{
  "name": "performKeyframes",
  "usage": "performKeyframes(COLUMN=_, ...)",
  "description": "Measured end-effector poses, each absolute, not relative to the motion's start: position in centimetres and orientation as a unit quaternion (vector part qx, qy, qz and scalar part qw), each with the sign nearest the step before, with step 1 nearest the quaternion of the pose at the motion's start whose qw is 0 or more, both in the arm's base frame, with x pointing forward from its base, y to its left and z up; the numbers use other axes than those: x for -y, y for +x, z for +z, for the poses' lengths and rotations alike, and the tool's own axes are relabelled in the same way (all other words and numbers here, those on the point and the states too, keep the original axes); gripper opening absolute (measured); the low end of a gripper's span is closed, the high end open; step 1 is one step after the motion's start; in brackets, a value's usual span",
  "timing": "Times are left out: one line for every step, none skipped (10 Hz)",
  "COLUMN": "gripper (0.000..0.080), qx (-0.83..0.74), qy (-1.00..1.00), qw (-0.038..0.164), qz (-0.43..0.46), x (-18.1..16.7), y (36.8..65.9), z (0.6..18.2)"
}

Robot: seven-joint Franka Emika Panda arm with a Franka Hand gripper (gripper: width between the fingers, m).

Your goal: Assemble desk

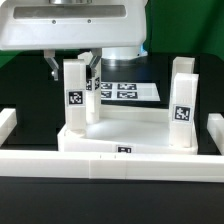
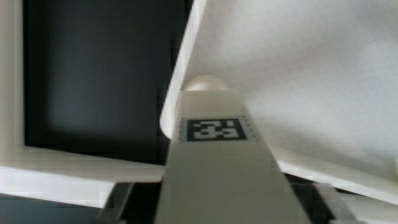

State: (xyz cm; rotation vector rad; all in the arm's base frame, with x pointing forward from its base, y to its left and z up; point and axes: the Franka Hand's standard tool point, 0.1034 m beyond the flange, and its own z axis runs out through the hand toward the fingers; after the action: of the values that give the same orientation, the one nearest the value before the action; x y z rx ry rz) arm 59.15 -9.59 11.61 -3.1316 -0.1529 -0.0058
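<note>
In the exterior view the tabletop (image 1: 118,133) lies upside down on the black bench (image 1: 20,80), just behind the long white barrier wall (image 1: 110,160), with the marker board (image 1: 125,90) beyond it; four white square-section legs stand upright in its corners, two legs (image 1: 75,95) towards the exterior view's left, the other two legs towards the exterior view's right; the hand (image 1: 72,68) hangs directly above one left leg, its dark fingers (image 1: 52,68) flanking the top, whether clamped or merely close one cannot tell; the leg's long axis runs vertically, in line with the hand.

In the wrist view that leg (image 2: 217,150) fills the centre, smooth matte plastic bearing a square tag (image 2: 217,128); the tabletop's rim (image 2: 54,150) runs beside it.
</note>
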Motion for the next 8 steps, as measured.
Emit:
performKeyframes(gripper=0.0290, qx=0.003, qy=-1.000, qw=0.003, qz=-0.002, x=9.59, y=59.14, z=11.60)
performKeyframes(gripper=0.0290, qx=-0.021, qy=-1.000, qw=0.003, qz=-0.001, x=9.58, y=59.15, z=11.59)
performKeyframes(gripper=0.0290, qx=-0.066, qy=-0.998, qw=0.003, qz=-0.001, x=9.58, y=59.14, z=11.58)
performKeyframes(gripper=0.0290, qx=-0.104, qy=-0.995, qw=0.003, qz=-0.001, x=9.58, y=59.14, z=11.58)
performKeyframes(gripper=0.0290, qx=-0.137, qy=-0.991, qw=0.004, qz=-0.001, x=9.59, y=59.11, z=11.55)
performKeyframes(gripper=0.0290, qx=-0.189, qy=-0.982, qw=0.010, qz=-0.001, x=9.70, y=59.00, z=11.43)
performKeyframes(gripper=0.0290, qx=-0.247, qy=-0.969, qw=0.016, qz=-0.001, x=9.81, y=58.99, z=11.40)
performKeyframes(gripper=0.0290, qx=-0.295, qy=-0.955, qw=0.019, qz=-0.002, x=9.88, y=59.00, z=11.38)
